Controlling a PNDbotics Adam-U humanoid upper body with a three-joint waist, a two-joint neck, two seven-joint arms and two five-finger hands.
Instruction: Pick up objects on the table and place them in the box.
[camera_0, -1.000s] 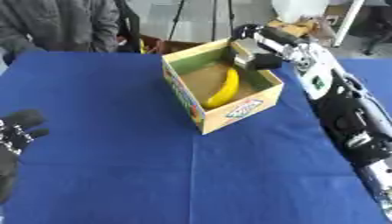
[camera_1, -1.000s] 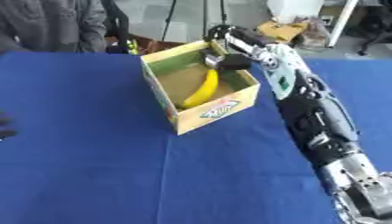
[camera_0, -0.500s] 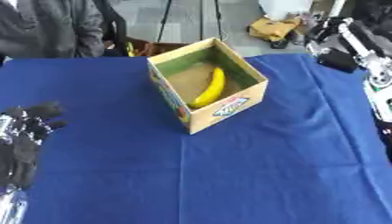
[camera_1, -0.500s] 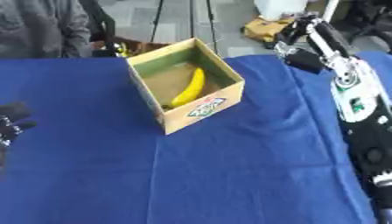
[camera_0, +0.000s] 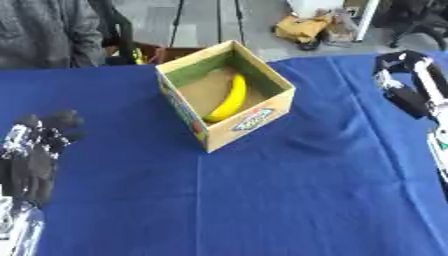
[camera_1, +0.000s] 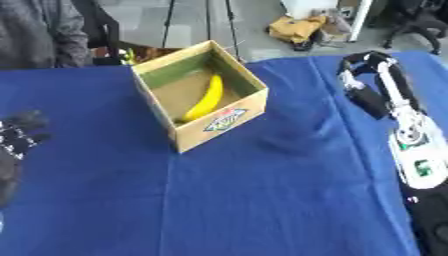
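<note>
Banana (camera_0: 229, 97) lay inside the box (camera_0: 226, 128), slanted along its floor; the box sat on the blue-covered bench (camera_0: 262, 200). Right hand (camera_1: 367, 70) hung right of the box, well apart from it, fingers curled and holding nothing. Left hand (camera_0: 35, 150) hung left of the box, fingers relaxed, upward. No other loose object showed on the cloth. Judged the placing step done; next move would call for finding anything left, else parking the arm.

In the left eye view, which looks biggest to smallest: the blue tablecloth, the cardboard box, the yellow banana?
1. Blue tablecloth, covering most of the view.
2. Open cardboard box.
3. Yellow banana, lying inside the box, clearly smallest.
</note>
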